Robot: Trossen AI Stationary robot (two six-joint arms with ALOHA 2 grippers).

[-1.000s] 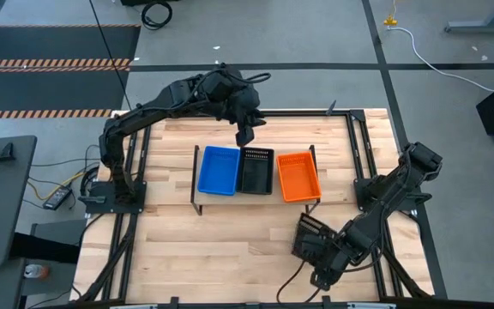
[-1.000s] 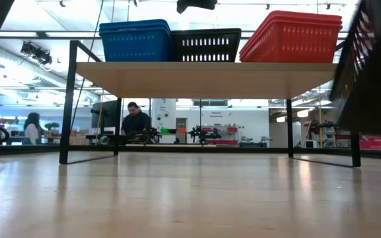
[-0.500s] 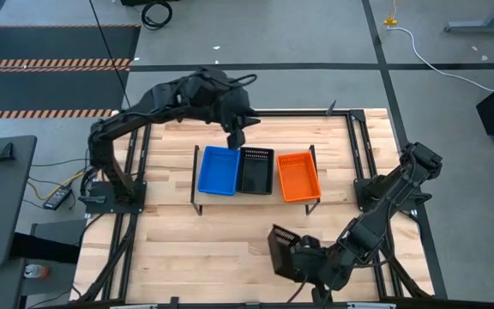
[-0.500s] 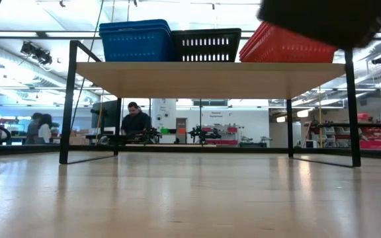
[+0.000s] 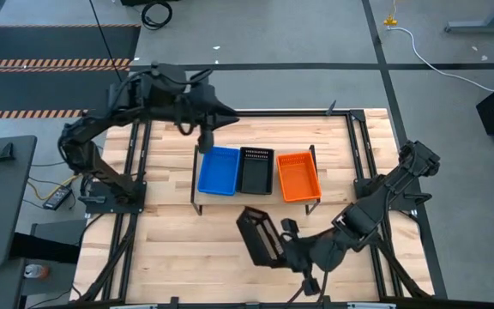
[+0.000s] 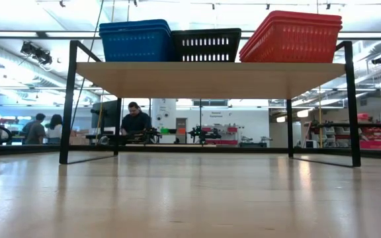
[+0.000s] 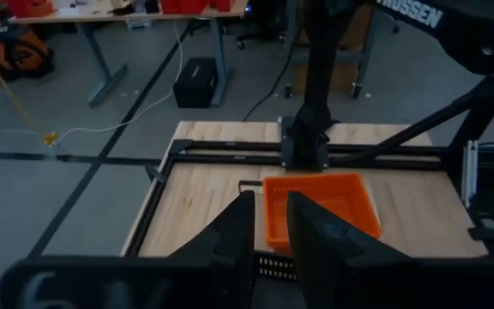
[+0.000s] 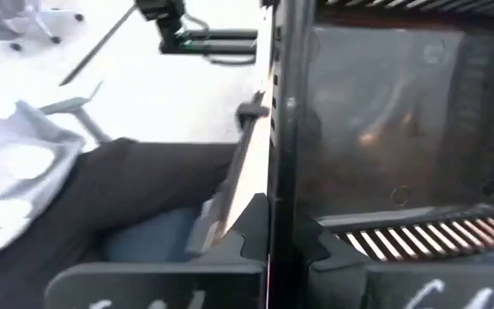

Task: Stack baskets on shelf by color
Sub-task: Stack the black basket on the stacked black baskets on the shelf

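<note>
The shelf stands mid-table and bears a blue basket, a black one and an orange one. The low view shows them as stacks: blue, black, orange. My right gripper is shut on another black basket, raised over the table's near side. My left gripper hovers off the shelf's far left corner. Its fingers stand a narrow gap apart with nothing between them. My right gripper pinches one wall of the black basket between its two fingers, one finger inside and one outside. The fingers come from the table's right, slanting down. The basket is lifted clear of the table and tipped onto its side, its inside in plain view.
Dark metal rails frame the tabletop. Bare wood lies between the shelf and the near edge. People stand in the room beyond the table.
My right gripper has risen and gone toward the table's left along the near side, rolling as it went. The black basket has come up with it, out of the low view, and is tipped over. My left gripper has drawn back from above the black stack toward the table's left, rising.
</note>
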